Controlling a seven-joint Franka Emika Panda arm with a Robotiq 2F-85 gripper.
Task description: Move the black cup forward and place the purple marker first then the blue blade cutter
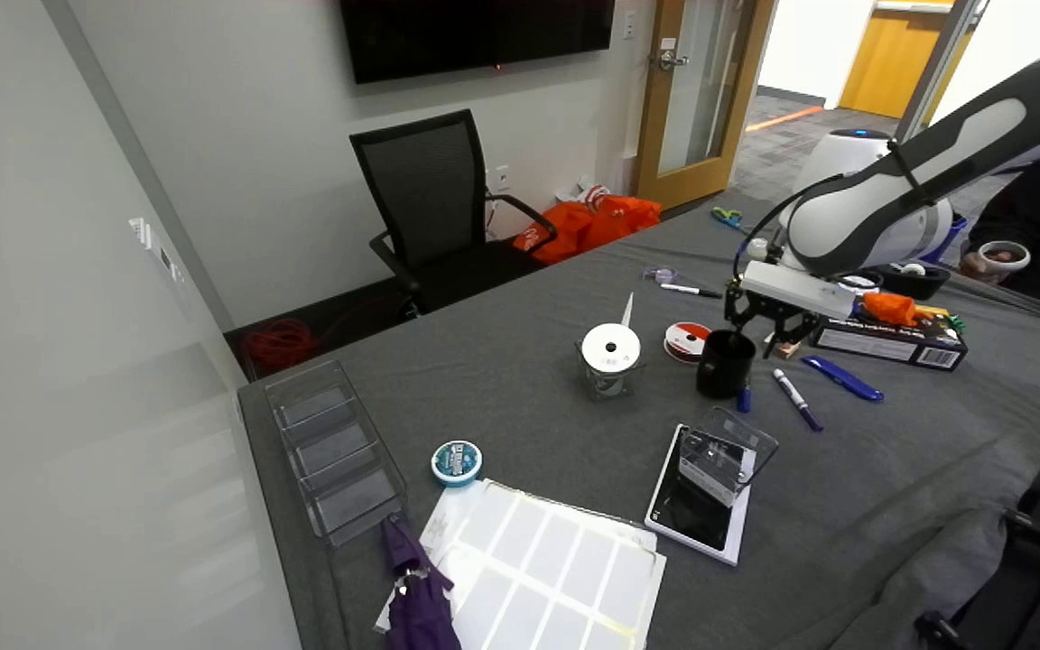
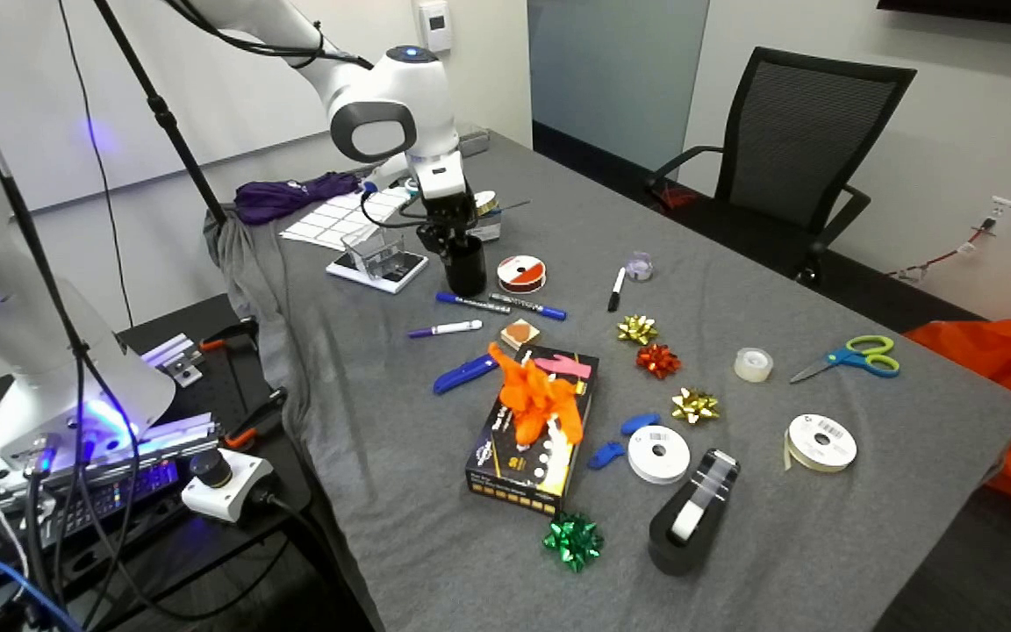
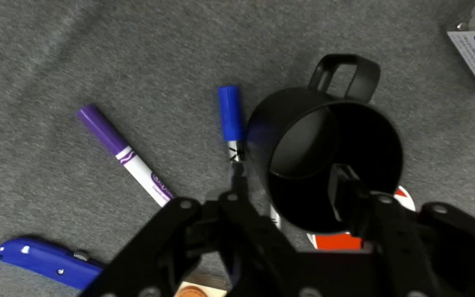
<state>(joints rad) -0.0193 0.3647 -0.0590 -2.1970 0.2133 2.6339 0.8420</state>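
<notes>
My fingers (image 3: 355,200) spread, one inside the black cup (image 3: 318,150), one left of its wall (wrist view), purple marker (image 3: 125,155) farther left.

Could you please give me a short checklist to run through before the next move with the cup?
1. Black cup upright on the gray cloth: ok.
2. End effector astride the cup's wall: ok, one finger in or over the opening, the other outside.
3. Jaws closed on the wall: not ok, they stand apart.
4. Clear space beside the cup: not ok, a blue-capped marker lies right next to it.
5. Purple marker apart from the cup: ok.
6. Blue blade cutter retracted: cannot tell.
</notes>
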